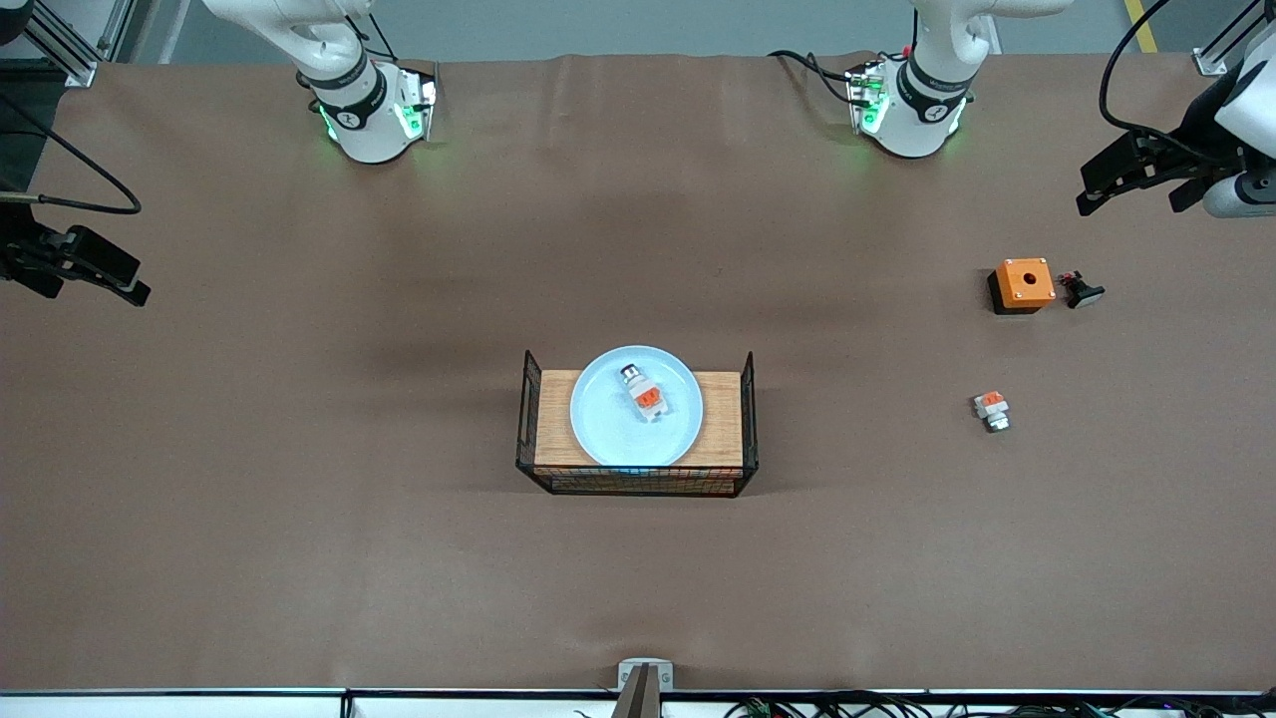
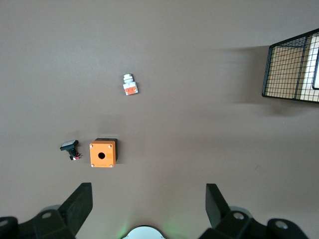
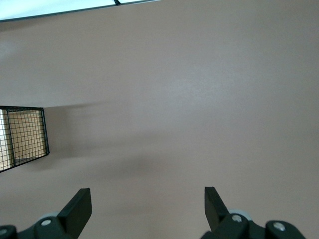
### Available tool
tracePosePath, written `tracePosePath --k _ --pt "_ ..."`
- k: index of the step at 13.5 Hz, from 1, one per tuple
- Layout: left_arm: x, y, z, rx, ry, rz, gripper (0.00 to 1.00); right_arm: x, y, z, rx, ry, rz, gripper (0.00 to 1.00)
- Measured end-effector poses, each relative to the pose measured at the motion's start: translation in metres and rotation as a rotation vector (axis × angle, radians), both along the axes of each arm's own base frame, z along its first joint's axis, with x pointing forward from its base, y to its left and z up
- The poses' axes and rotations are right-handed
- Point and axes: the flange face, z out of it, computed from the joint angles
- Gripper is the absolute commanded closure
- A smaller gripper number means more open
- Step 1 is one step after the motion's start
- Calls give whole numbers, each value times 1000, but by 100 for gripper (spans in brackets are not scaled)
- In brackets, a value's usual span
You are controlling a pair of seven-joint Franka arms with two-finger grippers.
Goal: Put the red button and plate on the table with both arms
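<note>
The pale-blue plate (image 1: 608,419) rests on a small wooden board with black wire sides (image 1: 723,419) at the middle of the brown table (image 1: 299,548). The red button (image 1: 644,394) lies on the plate, its silver end pointing toward the robots' bases. My left gripper (image 1: 1131,194) is open and empty, up over the table edge at the left arm's end; its wrist view shows the fingers spread (image 2: 148,199). My right gripper (image 1: 95,284) is open and empty, up over the right arm's end, and only bare table lies between its fingers in its wrist view (image 3: 147,199).
An orange box with a hole (image 1: 1023,284) (image 2: 102,153) and a black knob piece (image 1: 1082,290) (image 2: 71,148) sit near the left arm's end. A stubby white-and-orange piece (image 1: 992,409) (image 2: 130,84) lies nearer the front camera. The wire sides show in both wrist views (image 2: 291,69) (image 3: 22,137).
</note>
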Motion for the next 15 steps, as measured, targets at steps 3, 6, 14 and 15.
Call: tracePosePath --k 3,6,14,15 --pt "1 0 0 0 -1 0 0 0 0 0 0 0 0 0" --pt "1 0 5 -1 -11 0 0 0 0 0 0 0 0 0" --pt "6 -36 3 -7 -10 -15 0 0 3 0 0 4 5 0" --pt "11 -50 -2 -9 -5 -11 0 -1 4 -1 0 11 8 0"
